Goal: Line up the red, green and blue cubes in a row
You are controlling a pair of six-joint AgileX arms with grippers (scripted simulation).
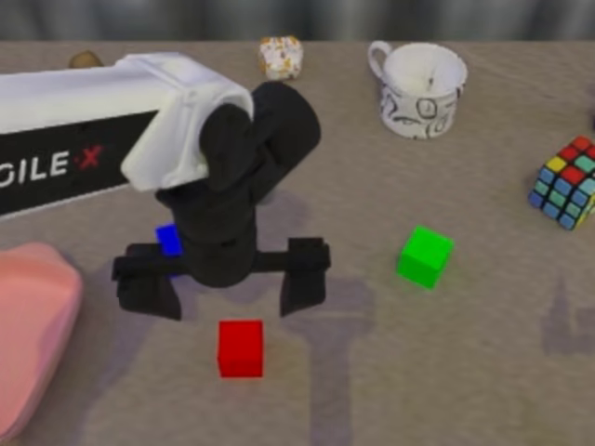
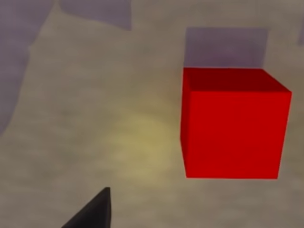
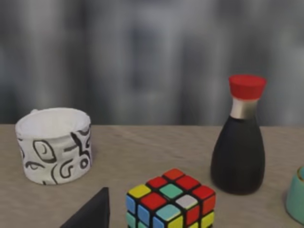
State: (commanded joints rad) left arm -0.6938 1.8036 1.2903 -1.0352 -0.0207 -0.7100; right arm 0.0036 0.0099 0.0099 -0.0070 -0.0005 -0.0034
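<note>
- Over the table [image 1: 483, 353] in the top view, the left arm is being stretched in from the left edge, and the left gripper [image 1: 223, 283] is being held with its two black fingers spread wide, nothing pinched between them.
- Just in front of that gap, toward the near edge, the red cube [image 1: 241, 348] is sitting on the table, not touched by either finger.
- Mostly hidden under the wrist, the blue cube [image 1: 168, 239] is peeking out as a small patch beside the left finger; whether it's touching anything can't be told.
- Off to the right, well apart from the other two, the green cube [image 1: 425, 256] is lying on its own.
- Along the far edge a speckled white block [image 1: 281, 57] and a patterned mug [image 1: 420, 89] are being shown, a puzzle cube [image 1: 566, 182] at the right edge, and something pink [image 1: 33, 325] at the near left.
- Down in the left wrist view, the red cube [image 2: 232, 123] is being seen close up, resting flat, with one dark fingertip [image 2: 92, 213] poking in clear of it.
- Over in the right wrist view, the patterned mug [image 3: 54, 145], the puzzle cube [image 3: 171, 202] and a dark bottle with a red cap [image 3: 239, 137] are being looked at from low down. Only one dark fingertip [image 3: 90, 213] of the right gripper is showing, so its state can't be told.
</note>
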